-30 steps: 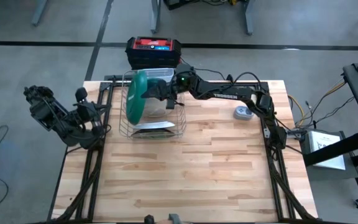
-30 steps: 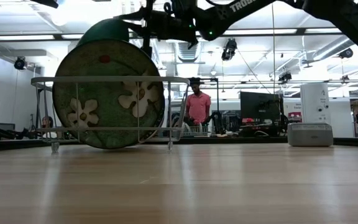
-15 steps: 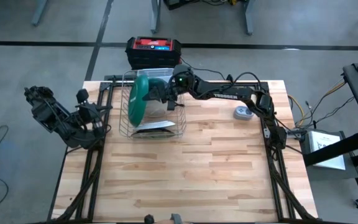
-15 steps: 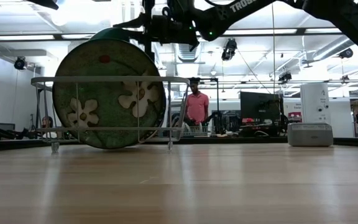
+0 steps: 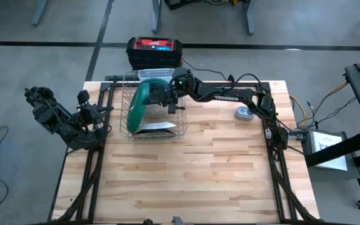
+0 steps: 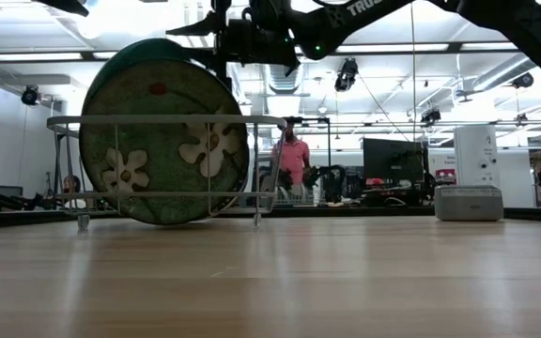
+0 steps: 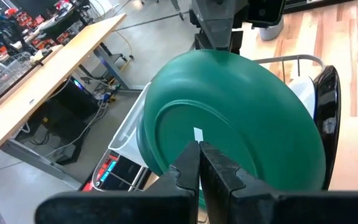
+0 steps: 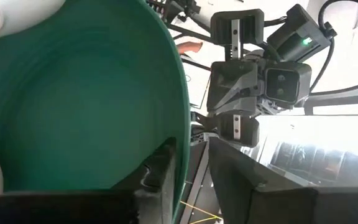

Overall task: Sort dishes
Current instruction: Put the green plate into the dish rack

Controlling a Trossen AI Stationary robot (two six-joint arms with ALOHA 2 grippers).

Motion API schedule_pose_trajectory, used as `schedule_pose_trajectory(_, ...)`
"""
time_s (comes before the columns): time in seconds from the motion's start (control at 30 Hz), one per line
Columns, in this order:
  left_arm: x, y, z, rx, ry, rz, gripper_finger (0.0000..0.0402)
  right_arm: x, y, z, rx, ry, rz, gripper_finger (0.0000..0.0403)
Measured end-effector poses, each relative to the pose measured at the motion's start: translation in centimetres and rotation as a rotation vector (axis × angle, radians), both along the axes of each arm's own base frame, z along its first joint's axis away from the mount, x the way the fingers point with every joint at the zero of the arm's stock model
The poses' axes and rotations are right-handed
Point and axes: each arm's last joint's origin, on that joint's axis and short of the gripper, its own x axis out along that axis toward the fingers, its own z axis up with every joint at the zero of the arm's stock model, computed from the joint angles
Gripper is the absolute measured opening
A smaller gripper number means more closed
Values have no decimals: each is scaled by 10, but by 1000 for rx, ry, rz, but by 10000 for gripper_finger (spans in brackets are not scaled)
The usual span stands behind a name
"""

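One tool is doing the work: right tool point(image 5: 162, 95) sits over the back half of the wire rack point(image 5: 179, 128), fingers opening around the top rim of the large dark green plate point(image 5: 141, 102). The right wrist view shows the rim between the two parted fingers point(image 8: 165, 163), so they are at the edge, not the face. From the tool the plate extends down and toward the robot's left, standing on edge inside the rack and tilted, not upright; its flat face runs roughly front-to-back across the surface point(image 5: 192, 175). The low view shows its flowered face behind the rack wires, bottom edge near the rack floor. A white dish point(image 5: 155, 127) lies in the rack's front part. Left tool point(image 5: 82, 95) is parked at the left edge of the surface, pressed together, well apart from the rack. My read: any lift has to go straight up along the plate's plane to clear the wires.
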Motion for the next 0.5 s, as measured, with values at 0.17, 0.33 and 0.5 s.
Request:
schedule_pose_trajectory(0.17,1,-1,0,3,3,0,0,1,2,2,73,23,0,122)
schedule_pose_trajectory(0.33,2,-2,0,7,7,0,0,1,1,12,144,22,-25,157)
schedule_pose_trajectory(0.5,3,-3,-1,11,10,1,0,2,0,15,172,26,-40,190)
